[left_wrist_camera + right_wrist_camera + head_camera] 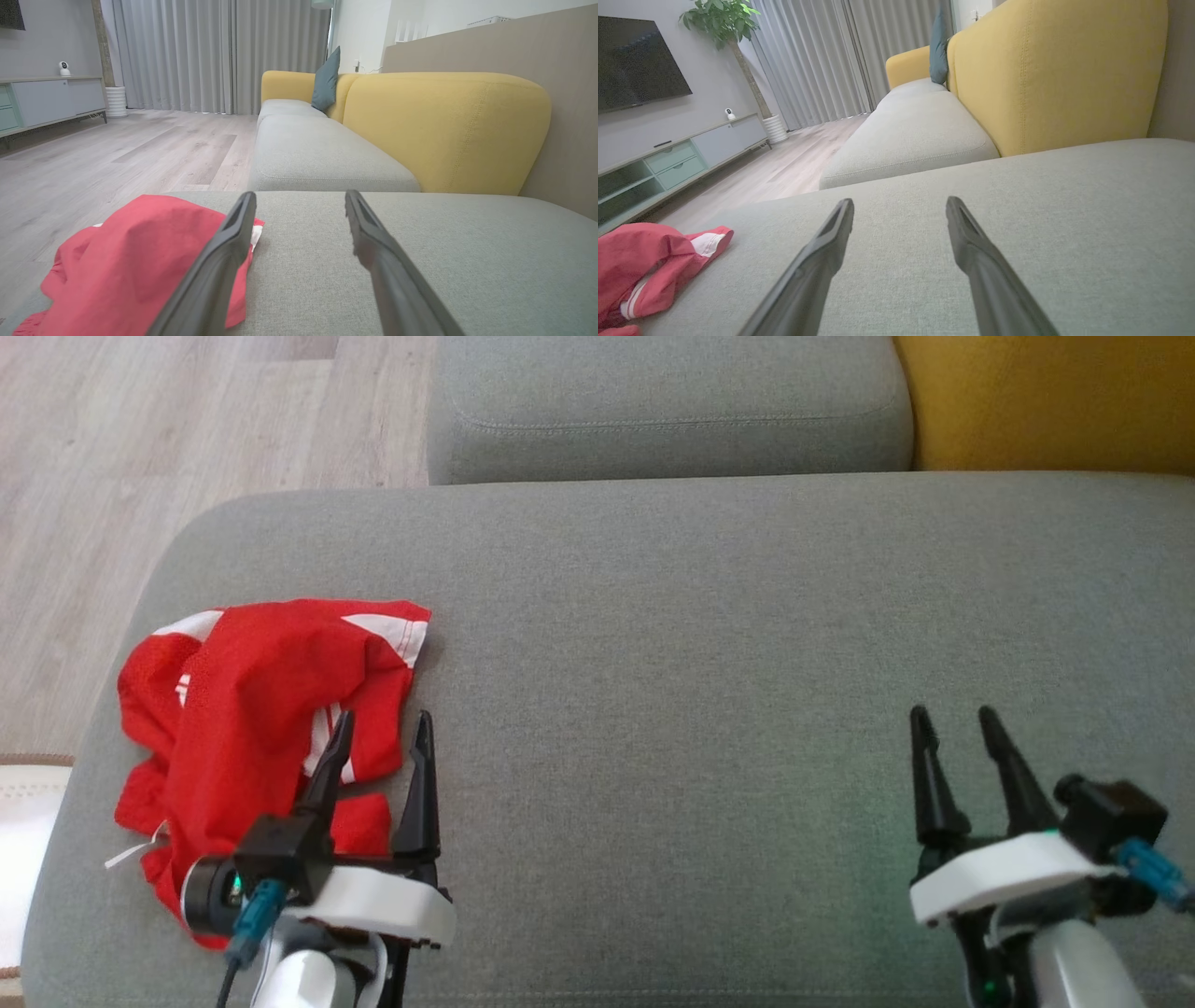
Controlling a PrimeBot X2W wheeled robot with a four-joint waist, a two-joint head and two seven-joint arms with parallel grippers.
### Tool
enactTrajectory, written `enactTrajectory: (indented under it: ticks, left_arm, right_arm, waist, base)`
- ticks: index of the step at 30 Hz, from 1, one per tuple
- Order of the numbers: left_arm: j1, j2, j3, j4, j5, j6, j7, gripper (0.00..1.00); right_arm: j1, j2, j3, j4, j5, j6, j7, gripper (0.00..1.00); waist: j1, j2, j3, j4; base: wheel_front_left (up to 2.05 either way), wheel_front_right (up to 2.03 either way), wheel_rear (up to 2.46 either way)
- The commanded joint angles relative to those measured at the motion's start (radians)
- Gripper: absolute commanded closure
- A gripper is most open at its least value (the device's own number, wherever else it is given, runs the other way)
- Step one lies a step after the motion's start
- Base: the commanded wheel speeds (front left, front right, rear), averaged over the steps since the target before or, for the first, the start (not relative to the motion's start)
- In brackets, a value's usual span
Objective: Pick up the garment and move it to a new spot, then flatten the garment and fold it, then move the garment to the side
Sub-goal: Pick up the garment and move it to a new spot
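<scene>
- Right now the garment (261,709) lies in a crumpled heap under and to the outer side of the left gripper (385,719), near the rounded end of the cushion (700,644).
- It is red with white stripes and panels, bunched into thick folds with no edge lying flat. A thin white cord (129,855) trails from its near corner.
- The left gripper stands wide and holds nothing. One finger is over the garment's edge and the other over bare cushion, probably to straddle that edge for the first pickup. Contact I cannot tell.
- The right gripper (954,711), likewise wide and empty, hovers well apart from the garment. The bare stretch between the two grippers looks like room for the new spot.
- Beyond the fingertips sit a yellow backrest (1046,401) and the wooden floor (140,448).
</scene>
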Motion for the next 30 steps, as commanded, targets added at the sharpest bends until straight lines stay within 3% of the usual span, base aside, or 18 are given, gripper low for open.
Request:
enactTrajectory:
  ticks: [1,14,30]
  left_arm:
    - [-0.037,-0.003,0.043,-0.028,-0.001,-0.005,-0.012,0.0]
    - [-0.029,-0.013,0.069,-0.021,0.02,-0.026,-0.012,0.0]
    - [0.001,-0.013,0.094,-0.019,0.04,-0.032,-0.012,0.0]
  right_arm:
    - [-0.013,-0.008,0.036,-0.023,0.011,-0.001,-0.02,0.0]
    - [-0.017,-0.008,0.062,0.02,0.01,-0.001,-0.071,0.0]
    - [-0.008,-0.008,0.163,0.054,0.058,-0.001,-0.11,0.0]
  waist:
    - [0.0,0.0,-0.001,0.0]
    - [0.0,0.0,-0.014,0.014]
    - [0.0,0.0,-0.042,0.18]
  base:
    - [0.0,0.0,0.0]
    - [0.0,0.0,0.0]
    - [0.0,0.0,0.0]
